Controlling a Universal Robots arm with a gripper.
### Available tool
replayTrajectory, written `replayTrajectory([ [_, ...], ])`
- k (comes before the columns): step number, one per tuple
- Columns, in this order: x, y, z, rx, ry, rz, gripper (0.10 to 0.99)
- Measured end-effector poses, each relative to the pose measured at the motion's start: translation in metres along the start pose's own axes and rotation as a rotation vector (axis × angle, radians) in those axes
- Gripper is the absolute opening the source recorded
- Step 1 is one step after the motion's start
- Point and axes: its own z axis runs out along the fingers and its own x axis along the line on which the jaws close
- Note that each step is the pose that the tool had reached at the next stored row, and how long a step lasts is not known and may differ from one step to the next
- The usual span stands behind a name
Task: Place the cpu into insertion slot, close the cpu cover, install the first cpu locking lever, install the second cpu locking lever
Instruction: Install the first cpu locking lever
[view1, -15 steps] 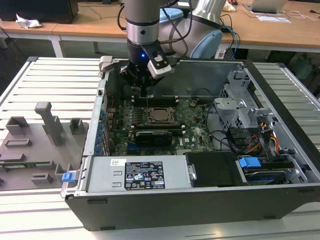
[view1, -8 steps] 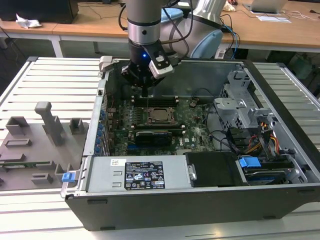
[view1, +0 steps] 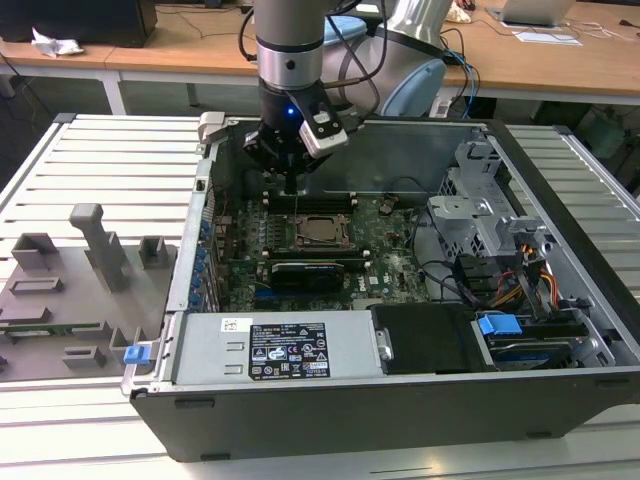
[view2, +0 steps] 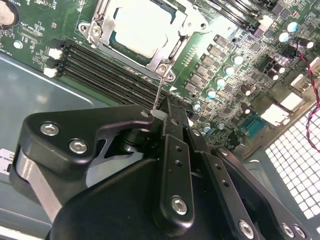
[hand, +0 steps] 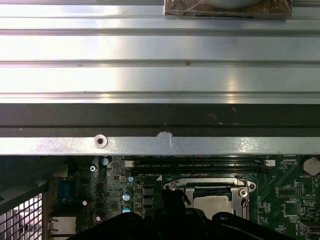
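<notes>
One locking lever (view2: 158, 92) (thin wire) in gripper (view2: 159, 114).

The black two-finger gripper (view2: 159, 115) is pinched on a thin silver wire locking lever (view2: 158, 92), which runs ahead from its tips to the grey metal frame cover (view2: 176, 49), lying flat over the silver-topped square cpu (view2: 142, 25). Long black memory slots (view2: 100, 65) lie between.

Arm (view1: 290, 45) vertical; gripper (view1: 290, 183) closed, downward
</notes>
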Motion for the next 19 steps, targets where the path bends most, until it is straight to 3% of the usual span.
replayTrajectory([
  [19, -0.0044, 0.0000, 0.0009, 0.000, -0.0001, 0.000, 0.106],
])
